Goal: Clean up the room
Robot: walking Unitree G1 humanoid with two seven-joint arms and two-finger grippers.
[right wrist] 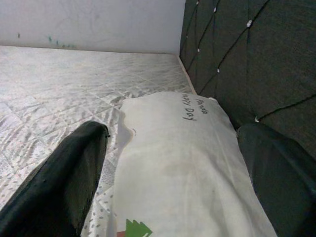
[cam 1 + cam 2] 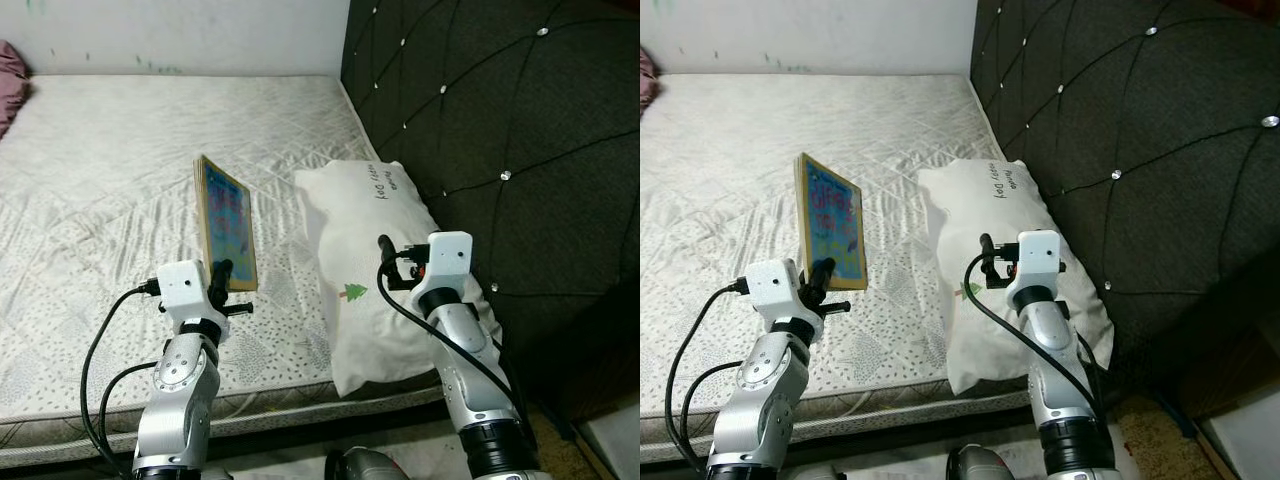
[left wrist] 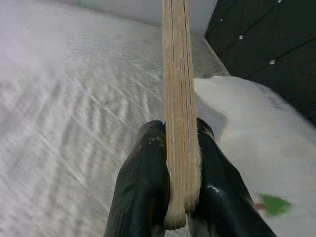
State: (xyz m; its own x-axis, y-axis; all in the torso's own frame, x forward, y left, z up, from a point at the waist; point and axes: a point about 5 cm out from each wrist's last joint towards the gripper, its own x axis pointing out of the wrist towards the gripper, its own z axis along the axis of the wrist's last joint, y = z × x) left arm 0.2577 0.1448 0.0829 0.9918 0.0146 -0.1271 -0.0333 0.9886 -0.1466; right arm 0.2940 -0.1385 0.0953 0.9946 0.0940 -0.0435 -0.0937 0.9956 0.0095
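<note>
My left gripper [image 2: 224,276] is shut on a flat wooden board [image 2: 224,222] with a colourful picture face, held upright on its edge above the mattress [image 2: 90,190]. In the left wrist view both black fingers [image 3: 143,192] clamp the board's thin layered edge [image 3: 178,98]. A white pillow [image 2: 375,270] with black lettering and a small green tree lies against the headboard. My right gripper [image 2: 392,258] hovers over the pillow's middle, open, with its fingers [image 1: 64,182] spread wide and nothing between them.
A dark quilted headboard [image 2: 500,130] rises on the right. The mattress's front edge [image 2: 250,415] runs just before my arms. A pink cloth [image 2: 10,80] lies at the far left corner by the pale wall [image 2: 180,35]. Black cables loop from both wrists.
</note>
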